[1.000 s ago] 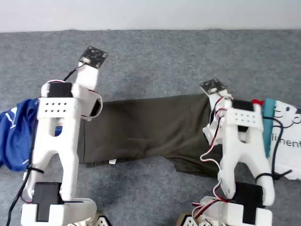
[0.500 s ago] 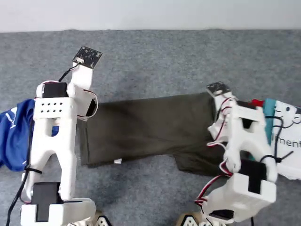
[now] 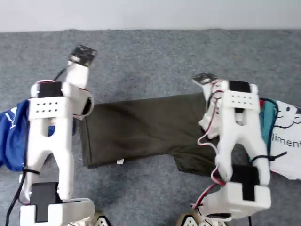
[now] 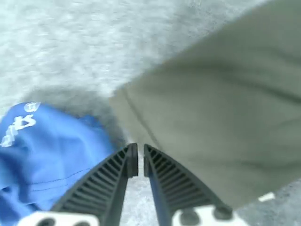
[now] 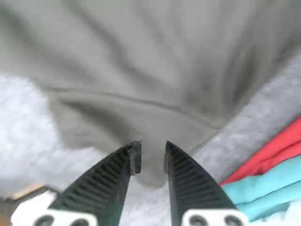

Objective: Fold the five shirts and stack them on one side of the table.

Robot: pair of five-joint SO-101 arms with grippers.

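Note:
An olive shirt (image 3: 141,125) lies flat across the middle of the grey table, folded into a wide band with a sleeve part sticking out toward the near right. My left gripper (image 4: 139,153) hangs shut with nothing in it, just off the olive shirt's (image 4: 225,103) left corner and beside a crumpled blue shirt (image 4: 42,150). Over the olive shirt's (image 5: 155,56) right edge, my right gripper (image 5: 150,150) stands slightly open and holds nothing. In the high view the left arm (image 3: 49,108) covers the shirt's left end and the right arm (image 3: 237,117) its right end.
The blue shirt (image 3: 11,136) is bunched at the table's left edge. At the right edge lie a white printed shirt (image 3: 287,141), a teal shirt (image 5: 263,188) and a red one (image 5: 273,150). Bare grey table (image 3: 155,61) stretches beyond the olive shirt.
The right arm has swung up and a little to the left at the olive shirt's right end. The left arm has shifted slightly left and away. The shirt has barely moved.

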